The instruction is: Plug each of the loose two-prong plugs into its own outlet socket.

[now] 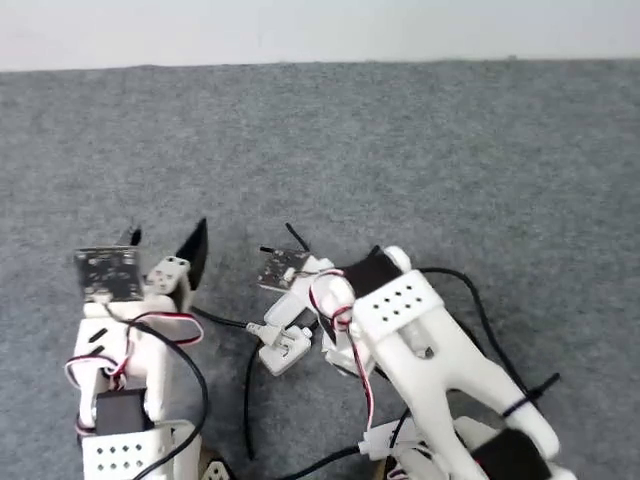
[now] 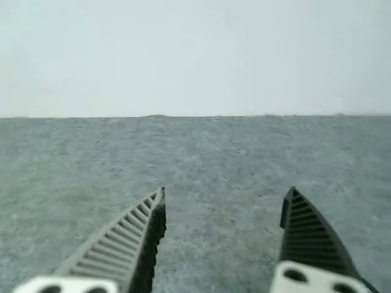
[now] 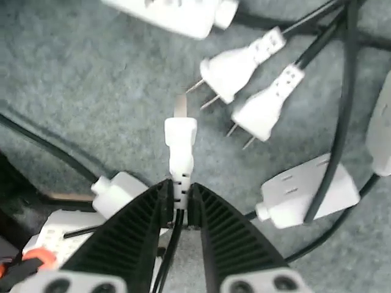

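My right gripper (image 3: 181,188) is shut on the corded tail of a white two-prong plug (image 3: 181,137), held just above the grey carpet. Two more loose white plugs (image 3: 234,69) (image 3: 264,111) lie side by side just past it, prongs toward the held plug. A white outlet socket (image 3: 308,190) lies beside them, and another (image 3: 174,13) lies farther off. In the high view a white socket (image 1: 285,347) lies next to the right arm (image 1: 420,330). My left gripper (image 2: 226,194) (image 1: 165,245) stands open over bare carpet, with nothing between its fingers.
Black cords (image 3: 342,91) cross over the plugs and sockets. More cord (image 1: 250,390) trails between the two arms. Another white socket body (image 3: 119,188) sits close beside my right fingers. Grey carpet (image 1: 400,150) stretches open toward the far wall.
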`<state>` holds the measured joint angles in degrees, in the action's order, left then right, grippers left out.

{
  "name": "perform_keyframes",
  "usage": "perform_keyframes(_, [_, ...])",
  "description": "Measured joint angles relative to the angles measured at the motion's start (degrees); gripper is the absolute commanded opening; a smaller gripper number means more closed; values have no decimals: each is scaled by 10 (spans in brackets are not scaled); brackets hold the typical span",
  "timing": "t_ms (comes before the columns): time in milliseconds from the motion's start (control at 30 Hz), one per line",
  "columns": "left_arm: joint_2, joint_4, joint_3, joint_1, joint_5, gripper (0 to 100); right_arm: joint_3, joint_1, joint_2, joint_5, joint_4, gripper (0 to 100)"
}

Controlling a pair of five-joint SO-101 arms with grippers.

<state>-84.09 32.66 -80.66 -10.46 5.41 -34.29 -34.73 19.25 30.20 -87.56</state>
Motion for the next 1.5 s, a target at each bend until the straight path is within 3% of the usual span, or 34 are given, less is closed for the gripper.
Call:
perform_keyframes(367, [0,-18,0,-40,26,301,91,-17,-156,-4,36,8])
perform_keyframes(700, [0,-18,0,-50,27,301,172,-83,-180,-34,36,8])
perform_keyframes(1500, [0,-39,-15,-53,28,301,198,-80,-244,-36,9,9])
